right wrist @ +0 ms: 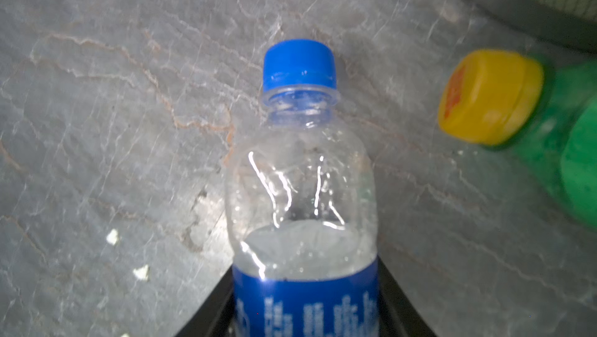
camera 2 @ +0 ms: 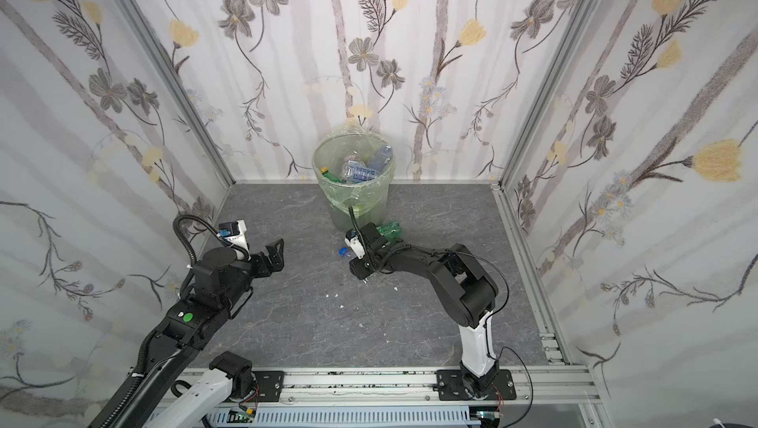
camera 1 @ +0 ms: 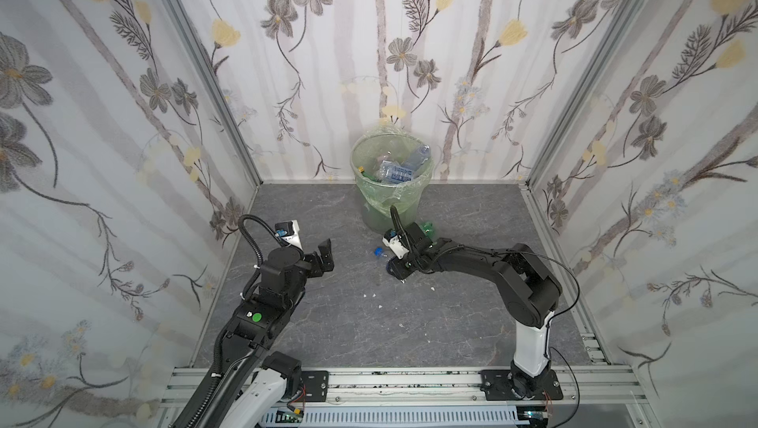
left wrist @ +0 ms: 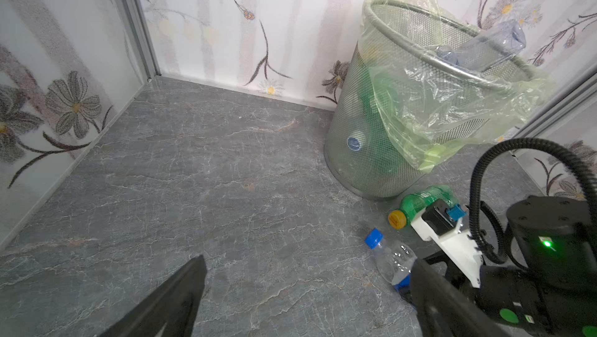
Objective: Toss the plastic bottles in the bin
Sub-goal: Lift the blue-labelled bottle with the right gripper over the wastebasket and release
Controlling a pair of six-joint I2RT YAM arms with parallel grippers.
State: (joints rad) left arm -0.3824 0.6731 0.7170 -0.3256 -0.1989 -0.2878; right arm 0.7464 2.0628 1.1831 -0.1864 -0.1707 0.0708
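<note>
A clear plastic bottle [right wrist: 300, 190] with a blue cap and blue label lies on the grey floor [camera 1: 328, 323], in front of the bin. It shows in both top views [camera 1: 382, 254] [camera 2: 344, 252] and in the left wrist view [left wrist: 392, 259]. My right gripper [right wrist: 305, 287] [camera 1: 394, 268] is shut on its labelled body, one black finger against each side. A green bottle [camera 1: 428, 227] [right wrist: 565, 144] with a yellow cap lies beside it at the bin's foot. The bin [camera 1: 377, 216] [left wrist: 361, 144], lined with a green bag, holds several bottles [camera 1: 400, 169]. My left gripper [camera 1: 327, 257] [left wrist: 308, 264] hangs open and empty to the left.
Small white scraps [camera 1: 371, 294] dot the floor near the right gripper. Flowered walls close in the back and both sides. An aluminium rail [camera 1: 410, 381] carrying both arm bases runs along the front edge.
</note>
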